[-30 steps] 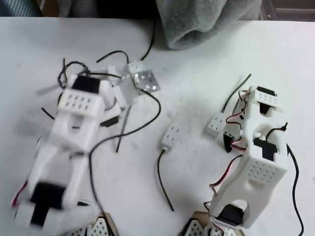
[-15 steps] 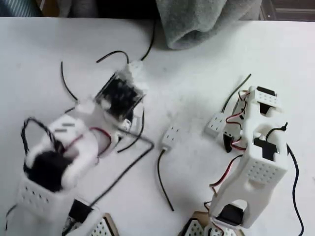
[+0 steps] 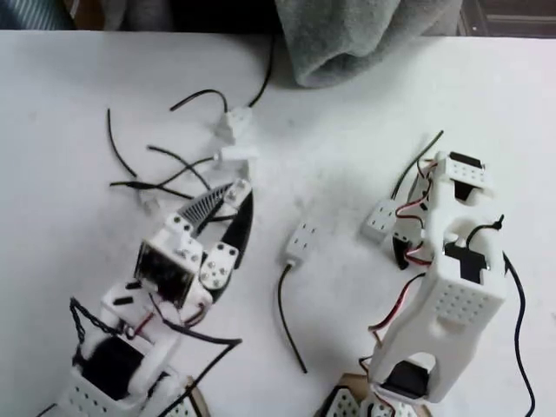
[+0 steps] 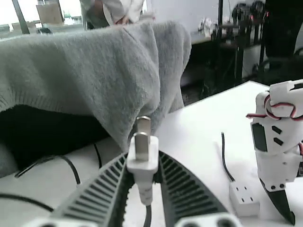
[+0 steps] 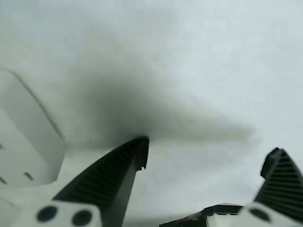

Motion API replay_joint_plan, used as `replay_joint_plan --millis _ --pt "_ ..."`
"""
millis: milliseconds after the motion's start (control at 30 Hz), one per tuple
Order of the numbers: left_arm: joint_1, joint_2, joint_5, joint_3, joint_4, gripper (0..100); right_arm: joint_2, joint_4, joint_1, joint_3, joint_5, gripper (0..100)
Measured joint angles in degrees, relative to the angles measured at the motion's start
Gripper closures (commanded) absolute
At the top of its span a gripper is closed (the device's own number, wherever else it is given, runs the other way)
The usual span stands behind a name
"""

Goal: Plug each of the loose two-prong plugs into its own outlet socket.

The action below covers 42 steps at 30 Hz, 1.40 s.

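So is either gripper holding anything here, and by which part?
The left gripper holds a two-prong plug by its white body, with the prongs pointing away from the gripper. The right gripper is open and holds nothing.

You are looking at a plug (image 4: 142,151) of smooth white plastic, slightly glossy, with its prong (image 4: 143,124) showing as dull grey metal; the left gripper (image 4: 142,161) is pinching it between 2 fingers (image 4: 184,187) of matt black plastic, ribbed along the inner faces; the right gripper (image 5: 208,151) is showing the same ridged black plastic. The right arm shell (image 3: 456,300) is reading as white plastic, matt and perforated in places; the outlet socket (image 3: 303,241) is looking like smooth white plastic, its cord (image 3: 289,326) black and rubbery; the table (image 3: 347,113) is showing a white matt top, faintly scuffed; a grey cloth (image 4: 94,80) is lying soft, finely knitted and fuzzy.
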Motion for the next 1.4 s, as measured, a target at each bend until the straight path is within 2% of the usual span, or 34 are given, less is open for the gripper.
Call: replay_joint_plan --millis 100,300,467,633,767,933,1200,1300,1400 --pt "0.0 -6.8 0.0 7.6 -4.5 98 0.1 -1.1 -0.4 0.1 0.0 60.7" --pt "0.0 -7.5 0.0 16.6 -12.9 98 0.3 -4.0 -0.6 0.3 0.8 60.6" --pt "0.0 -7.6 0.0 19.2 -19.3 98 -2.6 -3.1 -2.3 -1.3 12.7 60.8" --pt "0.0 -7.6 0.0 19.2 -21.5 98 -10.5 4.0 -9.0 -10.2 16.8 60.6" --pt "0.7 -7.6 0.0 19.2 -21.7 98 -19.9 9.8 -12.8 -18.1 17.1 60.6" --pt "4.9 -7.6 0.0 19.2 -21.7 98 -31.7 12.1 -14.8 -22.3 17.1 60.6" --pt "10.3 -7.6 0.0 16.5 -16.4 98 -49.1 12.1 -17.0 -16.8 17.1 60.8" --pt "11.6 -7.6 0.0 15.5 -13.6 98 -57.1 12.1 -20.9 -14.5 17.1 61.1" --pt "11.6 -7.6 0.0 15.5 -13.1 98 -66.5 12.1 -26.1 -12.0 17.1 68.5"
